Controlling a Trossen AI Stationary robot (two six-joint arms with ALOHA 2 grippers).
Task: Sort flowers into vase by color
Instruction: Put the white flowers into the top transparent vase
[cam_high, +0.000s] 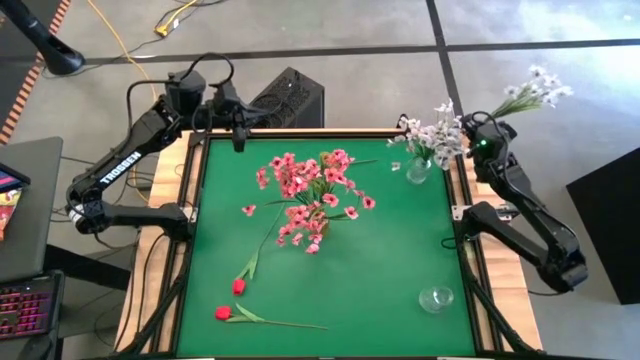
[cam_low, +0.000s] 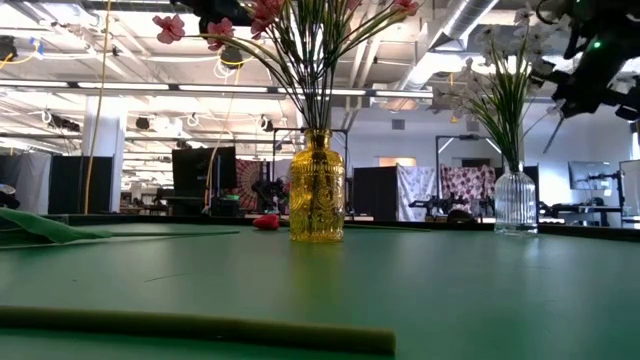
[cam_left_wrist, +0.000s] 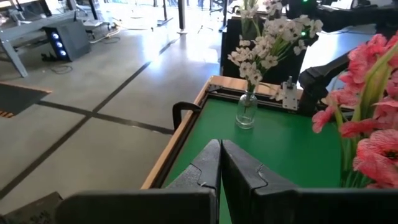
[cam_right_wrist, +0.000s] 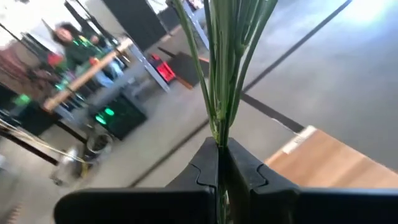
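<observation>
Green tabletop (cam_high: 330, 290) is carrying a yellow vase (cam_low: 317, 188) packed with pink flowers (cam_high: 312, 195) at centre, a clear vase (cam_high: 419, 168) with white flowers (cam_high: 432, 135) at the far right edge, and an empty glass (cam_high: 436, 298) near the right front. Two red buds (cam_high: 238, 286) are lying loose near the left front. Right gripper (cam_right_wrist: 219, 163) is hovering off the tabletop's far right corner, fingers pinching a white spray (cam_high: 535, 92) by its stems. Left gripper (cam_left_wrist: 220, 165) is parked at the far left edge, fingers pressed together on nothing. Likely step: dropping the spray into the clear vase; best done by centring the stem ends over the neck, lowering straight down, and avoiding the blooms already in it before letting go.
</observation>
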